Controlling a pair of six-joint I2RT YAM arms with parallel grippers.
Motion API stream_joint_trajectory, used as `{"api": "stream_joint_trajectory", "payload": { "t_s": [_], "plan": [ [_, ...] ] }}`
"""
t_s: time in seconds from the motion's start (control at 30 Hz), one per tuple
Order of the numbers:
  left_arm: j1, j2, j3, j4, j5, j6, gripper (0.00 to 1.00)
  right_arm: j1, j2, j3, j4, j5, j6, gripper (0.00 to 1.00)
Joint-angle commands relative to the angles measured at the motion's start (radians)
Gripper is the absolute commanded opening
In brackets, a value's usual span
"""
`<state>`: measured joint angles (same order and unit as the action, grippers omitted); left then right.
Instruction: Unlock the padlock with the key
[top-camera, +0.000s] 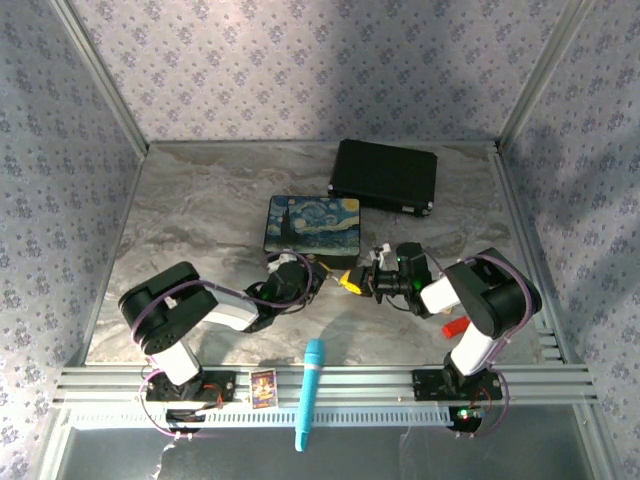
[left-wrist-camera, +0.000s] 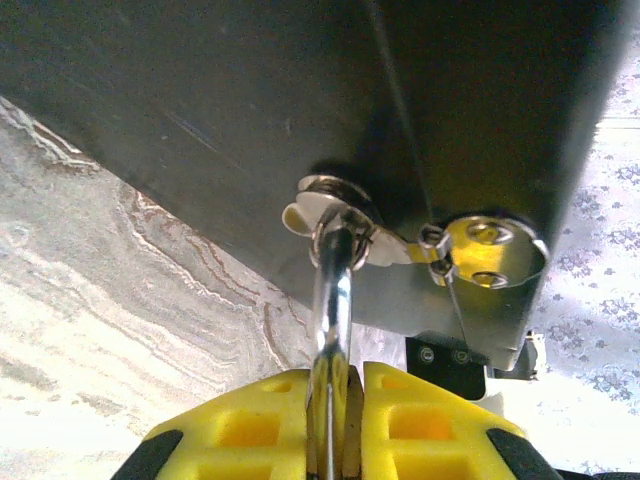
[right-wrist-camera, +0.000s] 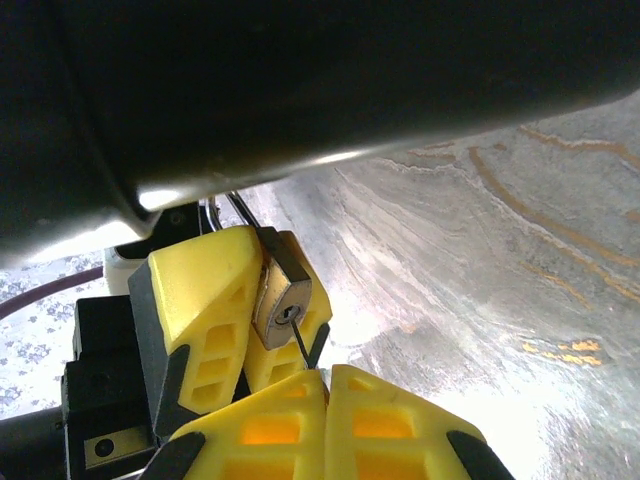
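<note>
The small brass padlock (right-wrist-camera: 283, 300) hangs by its silver shackle (left-wrist-camera: 333, 300) from the metal hasp (left-wrist-camera: 340, 205) on the front of the Starry Night box (top-camera: 312, 224). My left gripper (left-wrist-camera: 335, 415) is shut on the padlock, its yellow fingers (right-wrist-camera: 200, 300) on either side of the body. The keyhole faces my right gripper (right-wrist-camera: 325, 385). That gripper is shut on the key, whose thin dark blade (right-wrist-camera: 300, 340) reaches into the keyhole. In the top view the two grippers meet nose to nose just in front of the box, the left (top-camera: 335, 278) and the right (top-camera: 360, 283).
A black case (top-camera: 385, 176) lies behind the painted box at the back right. A red block (top-camera: 455, 327) sits by the right arm. A teal tool (top-camera: 310, 390) and a small card (top-camera: 262, 387) rest on the front rail. Marbled tabletop (top-camera: 190, 220) stretches left.
</note>
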<state>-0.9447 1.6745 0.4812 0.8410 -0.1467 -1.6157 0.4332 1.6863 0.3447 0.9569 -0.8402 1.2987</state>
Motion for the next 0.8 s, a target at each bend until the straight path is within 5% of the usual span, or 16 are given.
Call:
{"api": "stream_joint_trajectory", "payload": {
  "t_s": [0.0,0.77],
  "plan": [
    [-0.011,0.020,0.014,0.103,-0.005,-0.011,0.00,0.010,0.016,-0.006,0.070,0.016,0.027,0.00],
    [-0.036,0.065,0.013,0.279,0.059,-0.047,0.00,-0.030,0.144,0.065,0.227,-0.035,0.120,0.00]
  ]
}}
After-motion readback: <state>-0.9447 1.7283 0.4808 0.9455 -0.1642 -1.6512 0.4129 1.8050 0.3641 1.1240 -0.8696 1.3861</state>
